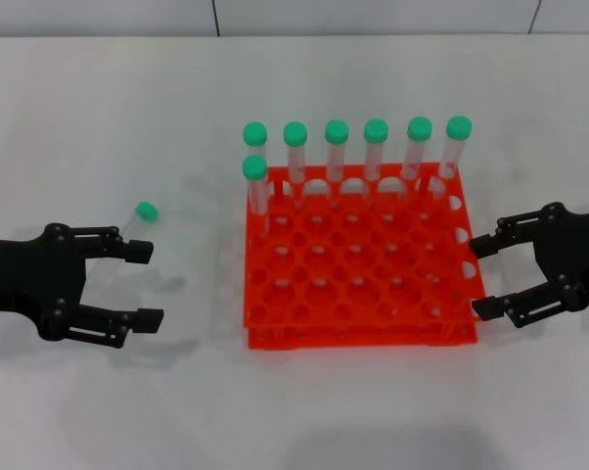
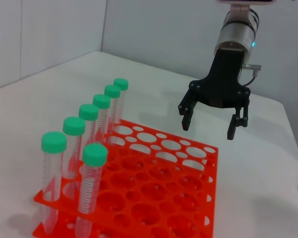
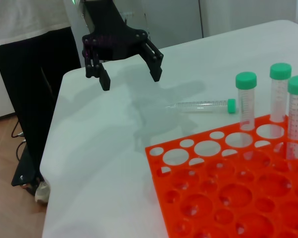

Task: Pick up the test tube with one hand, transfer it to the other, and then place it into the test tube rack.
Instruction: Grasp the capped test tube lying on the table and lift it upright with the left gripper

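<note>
The test tube (image 1: 136, 217), clear with a green cap, lies on the white table left of the rack; it also shows in the right wrist view (image 3: 201, 105). My left gripper (image 1: 143, 284) is open and empty, well above the table just in front of the tube, with its upper finger high above the tube's body. It shows in the right wrist view (image 3: 131, 79) too. The orange-red test tube rack (image 1: 358, 339) stands mid-table. My right gripper (image 1: 482, 277) is open and empty at the rack's right edge, also seen in the left wrist view (image 2: 208, 129).
Several identical green-capped tubes (image 1: 336, 147) stand upright along the rack's far row, one more in the second row at the left (image 1: 256, 181). The rack also shows in the left wrist view (image 2: 139, 174) and the right wrist view (image 3: 196, 196).
</note>
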You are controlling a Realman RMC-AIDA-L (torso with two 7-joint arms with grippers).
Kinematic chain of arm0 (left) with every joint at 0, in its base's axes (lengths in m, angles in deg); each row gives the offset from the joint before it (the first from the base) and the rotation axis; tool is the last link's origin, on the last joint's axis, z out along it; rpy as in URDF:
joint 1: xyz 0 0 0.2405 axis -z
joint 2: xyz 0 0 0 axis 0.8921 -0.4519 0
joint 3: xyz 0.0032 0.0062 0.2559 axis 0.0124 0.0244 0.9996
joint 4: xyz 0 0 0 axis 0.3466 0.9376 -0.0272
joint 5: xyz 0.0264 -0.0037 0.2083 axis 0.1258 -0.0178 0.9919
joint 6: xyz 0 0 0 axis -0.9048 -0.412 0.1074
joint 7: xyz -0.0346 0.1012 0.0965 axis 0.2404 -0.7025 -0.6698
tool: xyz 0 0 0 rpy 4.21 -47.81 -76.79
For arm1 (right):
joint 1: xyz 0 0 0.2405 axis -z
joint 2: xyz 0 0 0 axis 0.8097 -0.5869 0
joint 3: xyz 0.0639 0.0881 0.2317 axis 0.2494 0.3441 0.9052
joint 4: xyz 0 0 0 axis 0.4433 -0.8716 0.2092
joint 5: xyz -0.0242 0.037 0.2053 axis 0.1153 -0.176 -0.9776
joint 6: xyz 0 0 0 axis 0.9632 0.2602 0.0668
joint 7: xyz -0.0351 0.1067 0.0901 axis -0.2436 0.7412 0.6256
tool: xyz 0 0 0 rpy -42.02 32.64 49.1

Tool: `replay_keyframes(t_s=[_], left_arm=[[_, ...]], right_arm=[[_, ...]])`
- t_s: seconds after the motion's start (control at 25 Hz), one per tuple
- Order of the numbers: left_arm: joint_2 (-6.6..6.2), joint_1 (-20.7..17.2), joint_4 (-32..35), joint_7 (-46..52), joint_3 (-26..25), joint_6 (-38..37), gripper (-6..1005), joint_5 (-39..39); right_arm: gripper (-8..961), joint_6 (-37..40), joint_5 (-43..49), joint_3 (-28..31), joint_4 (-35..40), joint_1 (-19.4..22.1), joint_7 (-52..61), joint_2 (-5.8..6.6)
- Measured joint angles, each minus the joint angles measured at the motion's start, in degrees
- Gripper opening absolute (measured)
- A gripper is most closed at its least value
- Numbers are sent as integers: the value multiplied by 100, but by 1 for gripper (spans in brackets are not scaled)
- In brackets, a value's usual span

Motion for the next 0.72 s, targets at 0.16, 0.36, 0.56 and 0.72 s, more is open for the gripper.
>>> replay_keyframes(t_s=[0.16,0.36,0.56,0.72], left_arm=[[5,5,0,2,0,0,872,0],[5,4,0,4,0,0,871,0],[13,4,0,6,0,0,871,0],[42,5,0,10,0,0,870,3]], right_arm=[[791,0,0,-9,0,3,3,-2],[791,0,0,-9,0,11,4,-1],[791,0,0,-8,0,14,6,-2],[791,0,0,-8,-1,23,8,-2]])
